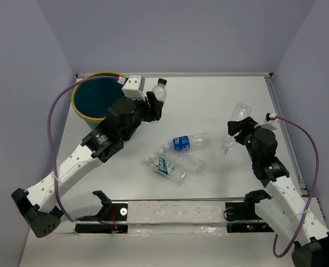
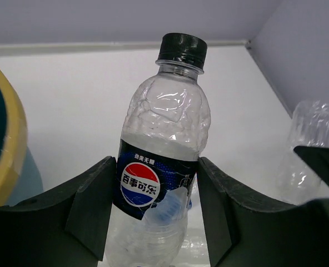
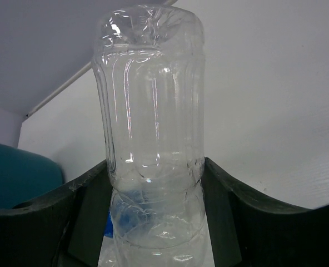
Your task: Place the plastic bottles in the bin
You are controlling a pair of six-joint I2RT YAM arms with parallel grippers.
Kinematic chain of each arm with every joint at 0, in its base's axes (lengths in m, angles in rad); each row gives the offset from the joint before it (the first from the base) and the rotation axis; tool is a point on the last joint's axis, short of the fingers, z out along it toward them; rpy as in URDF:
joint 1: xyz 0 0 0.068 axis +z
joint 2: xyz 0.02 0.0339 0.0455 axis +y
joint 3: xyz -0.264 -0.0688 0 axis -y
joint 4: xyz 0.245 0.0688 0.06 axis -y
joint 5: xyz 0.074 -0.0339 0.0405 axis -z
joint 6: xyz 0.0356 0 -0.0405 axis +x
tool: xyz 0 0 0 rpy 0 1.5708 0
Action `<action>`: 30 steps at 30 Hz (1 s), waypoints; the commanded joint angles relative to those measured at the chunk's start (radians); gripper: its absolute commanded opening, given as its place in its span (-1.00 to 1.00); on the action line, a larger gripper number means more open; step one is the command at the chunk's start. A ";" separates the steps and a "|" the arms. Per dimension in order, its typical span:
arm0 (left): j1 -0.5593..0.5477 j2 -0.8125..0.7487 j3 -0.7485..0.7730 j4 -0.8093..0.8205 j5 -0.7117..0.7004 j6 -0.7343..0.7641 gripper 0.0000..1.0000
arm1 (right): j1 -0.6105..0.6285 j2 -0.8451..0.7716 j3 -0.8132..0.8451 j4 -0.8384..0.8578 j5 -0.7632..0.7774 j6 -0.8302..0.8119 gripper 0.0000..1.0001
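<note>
My left gripper (image 1: 154, 103) is shut on a plastic bottle (image 1: 160, 90) with a black cap and a dark blue label, held upright just right of the bin (image 1: 84, 109). In the left wrist view both fingers (image 2: 89, 203) press this bottle (image 2: 164, 133) at its label, and the bin's yellow rim (image 2: 11, 139) shows at the left edge. My right gripper (image 1: 236, 129) is shut on a clear unlabelled bottle (image 1: 240, 113) over the table's right side. In the right wrist view this bottle (image 3: 150, 105) fills the space between the fingers (image 3: 223, 206).
Three more plastic bottles lie in the middle of the table: one with a blue label (image 1: 188, 142), a clear one (image 1: 184, 161) and one with a blue-green label (image 1: 165, 168). Grey walls close in the table's back and sides.
</note>
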 commanded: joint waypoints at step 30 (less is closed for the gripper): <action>0.547 -0.188 0.044 -0.009 0.159 0.008 0.84 | 0.569 0.631 0.791 0.191 -0.080 -0.303 -0.20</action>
